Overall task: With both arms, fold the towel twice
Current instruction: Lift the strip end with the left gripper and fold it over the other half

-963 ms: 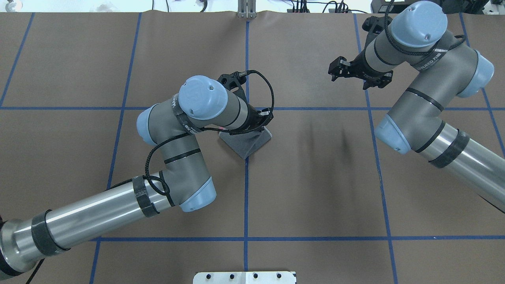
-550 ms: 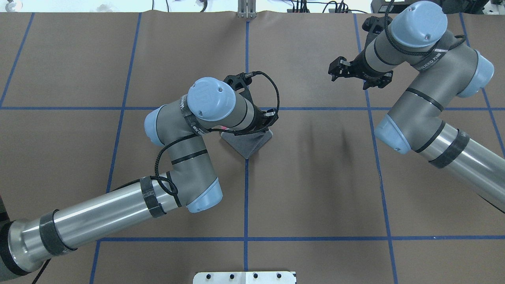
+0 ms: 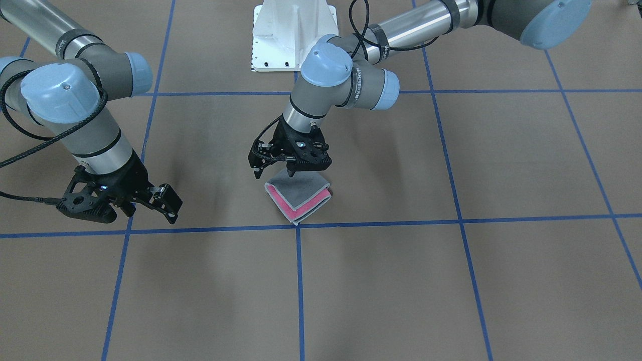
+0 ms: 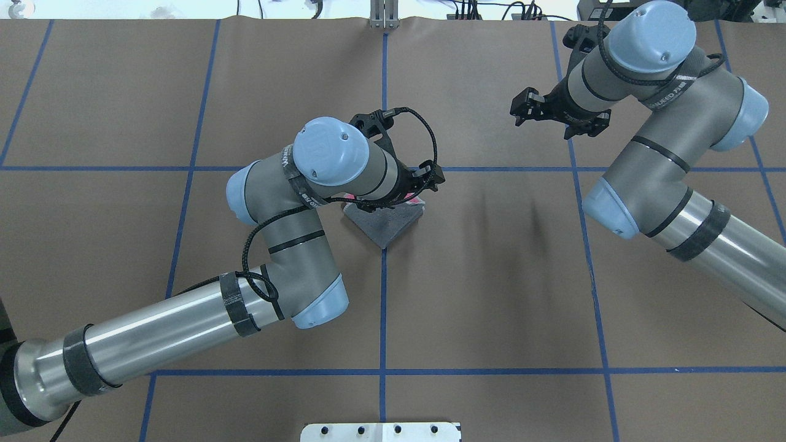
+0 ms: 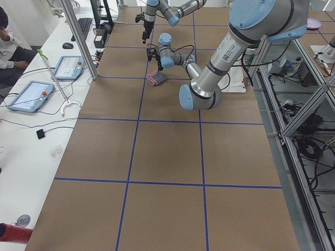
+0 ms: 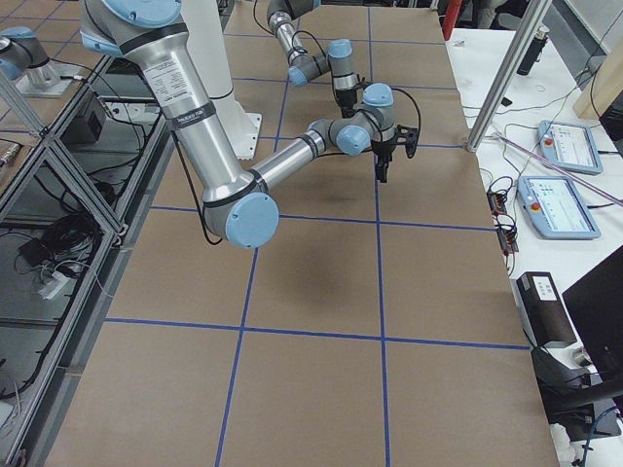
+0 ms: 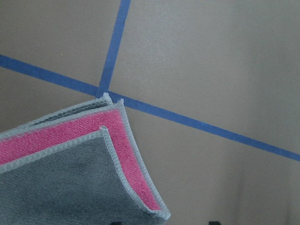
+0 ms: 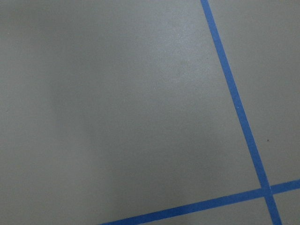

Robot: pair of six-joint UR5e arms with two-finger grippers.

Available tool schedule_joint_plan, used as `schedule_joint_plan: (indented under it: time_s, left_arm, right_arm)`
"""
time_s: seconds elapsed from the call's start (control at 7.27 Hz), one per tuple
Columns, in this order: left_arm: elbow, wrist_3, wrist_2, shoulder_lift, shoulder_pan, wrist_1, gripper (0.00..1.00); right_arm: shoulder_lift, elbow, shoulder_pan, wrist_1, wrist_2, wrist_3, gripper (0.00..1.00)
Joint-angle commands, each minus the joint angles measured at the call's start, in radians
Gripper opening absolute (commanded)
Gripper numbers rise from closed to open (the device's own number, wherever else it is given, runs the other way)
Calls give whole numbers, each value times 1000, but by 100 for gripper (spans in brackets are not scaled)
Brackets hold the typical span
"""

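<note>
My left gripper (image 3: pixel 274 171), jaws spread, gripping nothing, towel (image 3: pixel 299 196) folded flat directly beneath them, grey face up, pink edges showing, one corner at a tape crossing (image 3: pixel 297 225), my right gripper (image 3: pixel 169 203), jaws spread, empty, towel well apart from them

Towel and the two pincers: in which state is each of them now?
towel: folded small, grey face up, pink edges showing, lying on the table.
left pincer: open, just over the towel's edge, holding nothing.
right pincer: open, empty, away from the towel.
</note>
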State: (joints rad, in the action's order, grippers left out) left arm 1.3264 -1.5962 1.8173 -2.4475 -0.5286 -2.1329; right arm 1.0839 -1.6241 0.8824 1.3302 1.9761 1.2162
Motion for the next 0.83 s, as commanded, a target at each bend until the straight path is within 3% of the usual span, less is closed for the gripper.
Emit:
schedule_joint_plan:
  time_s: [0.0,0.28,0.55,0.69]
  left_arm:
    - [51,24,34,7,-45,139,100]
    - [222,270,80,11,-94,476,100]
    - [374,562,80,13,-151,827,100]
    - [446,690,86,63,-195,908,100]
  right_arm:
    - [16,4,38,13,44,-47,100]
    - [75,-29,113,82,76,-217,100]
    - [155,-133,186,232,92,-427,100]
    - [198,-182,231,309,92,-569,100]
